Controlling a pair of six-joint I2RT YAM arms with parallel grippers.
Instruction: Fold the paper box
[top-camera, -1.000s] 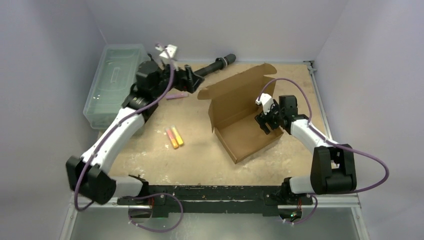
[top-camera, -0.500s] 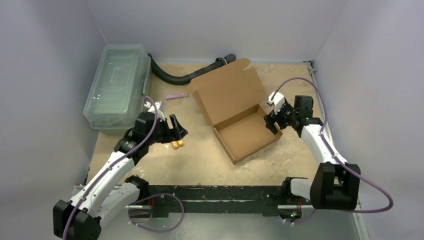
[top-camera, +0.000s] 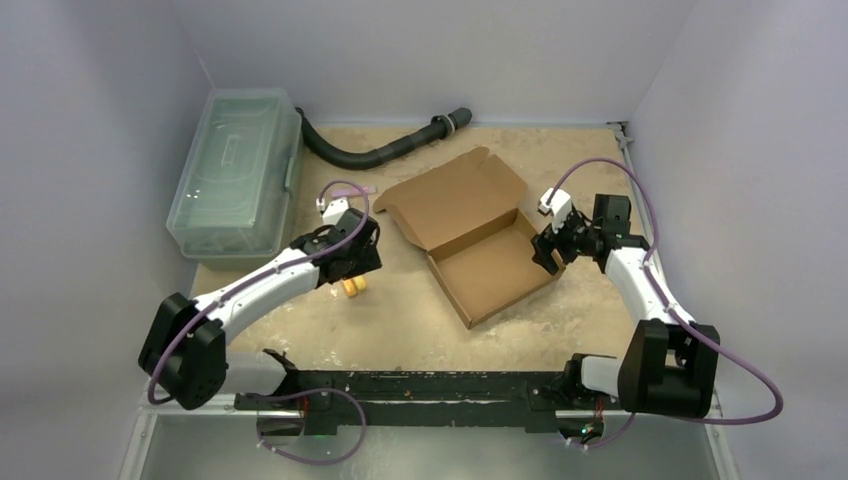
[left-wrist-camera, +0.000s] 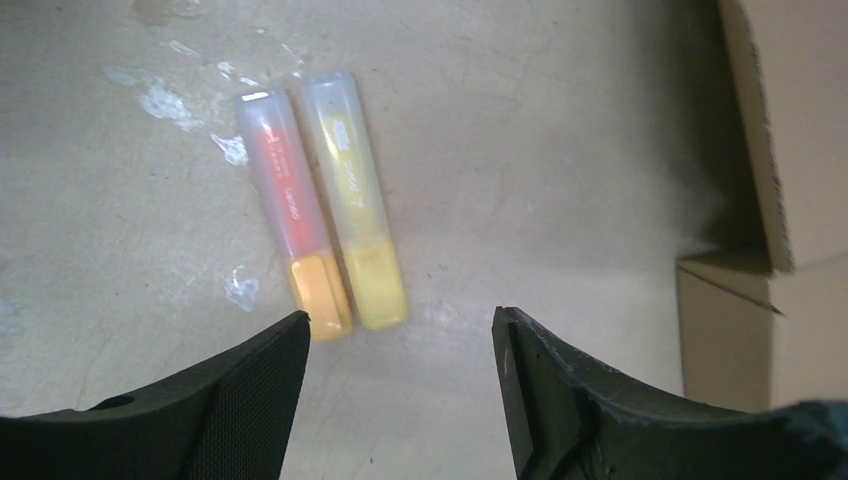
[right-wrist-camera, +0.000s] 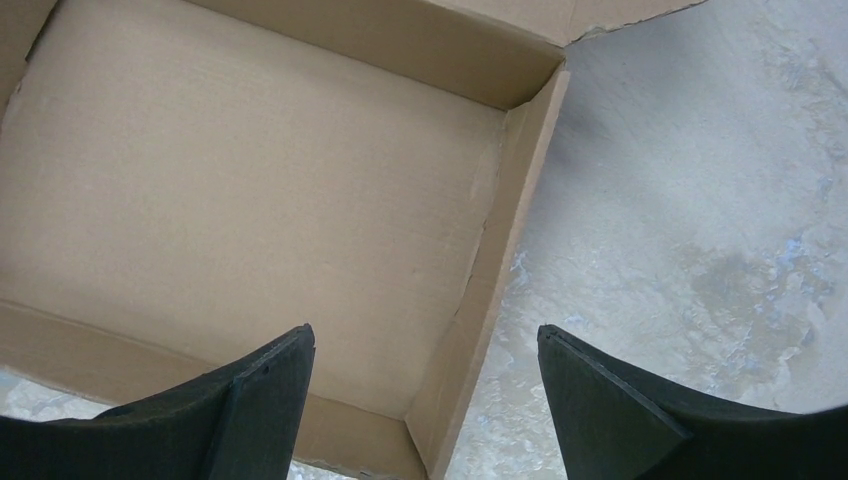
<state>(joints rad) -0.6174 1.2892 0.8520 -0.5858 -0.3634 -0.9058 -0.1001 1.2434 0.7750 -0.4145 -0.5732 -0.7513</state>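
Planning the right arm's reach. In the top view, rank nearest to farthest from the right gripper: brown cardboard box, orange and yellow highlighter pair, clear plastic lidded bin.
From the right gripper:
1. The brown cardboard box, directly below, at its right wall.
2. The orange and yellow highlighter pair, left of the box.
3. The clear plastic lidded bin, far left corner.

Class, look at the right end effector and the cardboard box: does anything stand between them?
Nothing visible does. The right end effector hangs directly above the box, its open jaws astride one wall. The two markers lie apart from the box, under the left end effector.
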